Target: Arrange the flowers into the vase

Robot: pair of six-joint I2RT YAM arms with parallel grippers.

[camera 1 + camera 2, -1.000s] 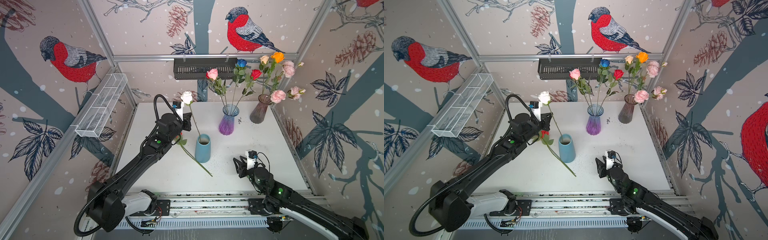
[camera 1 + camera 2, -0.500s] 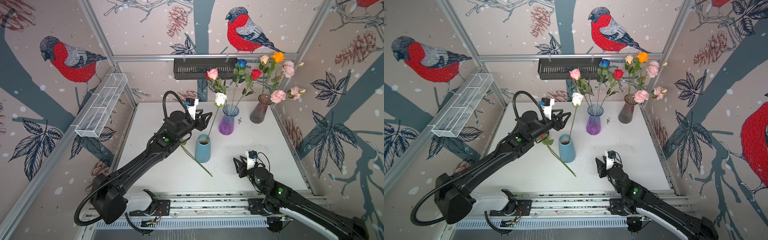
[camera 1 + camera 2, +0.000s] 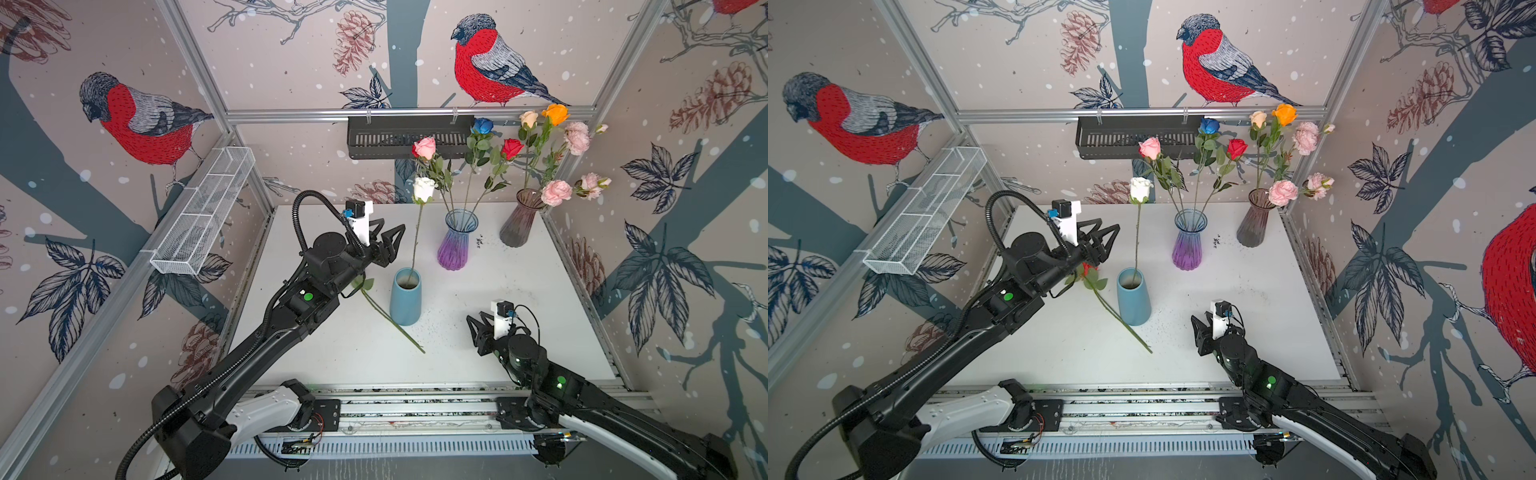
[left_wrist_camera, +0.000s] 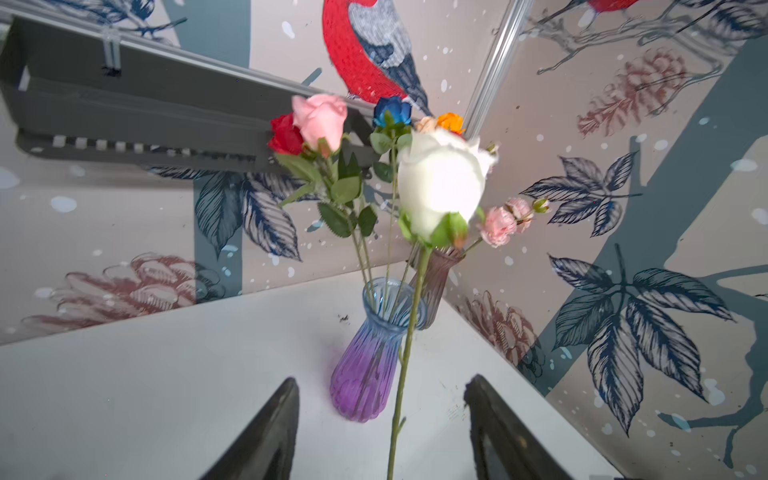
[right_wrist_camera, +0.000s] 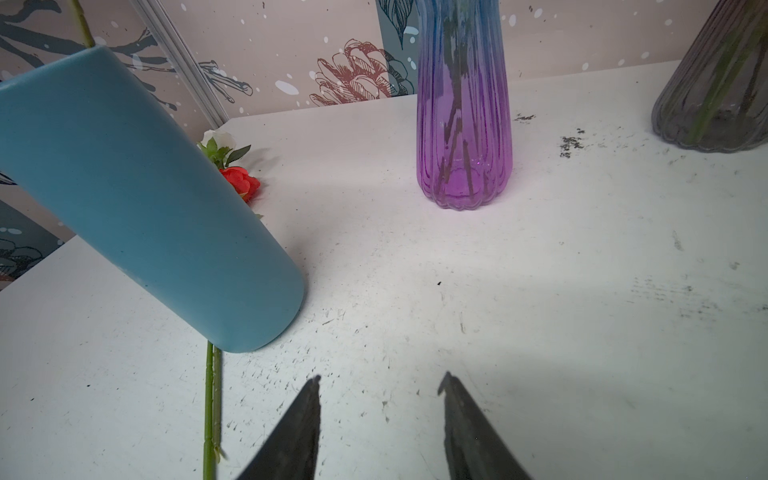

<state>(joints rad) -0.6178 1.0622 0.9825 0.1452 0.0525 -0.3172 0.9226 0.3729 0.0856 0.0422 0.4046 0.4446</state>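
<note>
R hand at front-right of worktop, fingers spread, nothing btwn; bare surface runs ahead to the vases. Mid-worktop: blue vase, a red rose lying flat at its left, stem running past its base. L hand spread, just left of white rose standing in blue vase, not touching. Behind, purple vase w/ 4 roses; grey vase w/ more flowers tight in back-right corner.

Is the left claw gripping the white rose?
No, the left gripper is open, not touching the white rose, whose stem stands in the blue vase.
</note>
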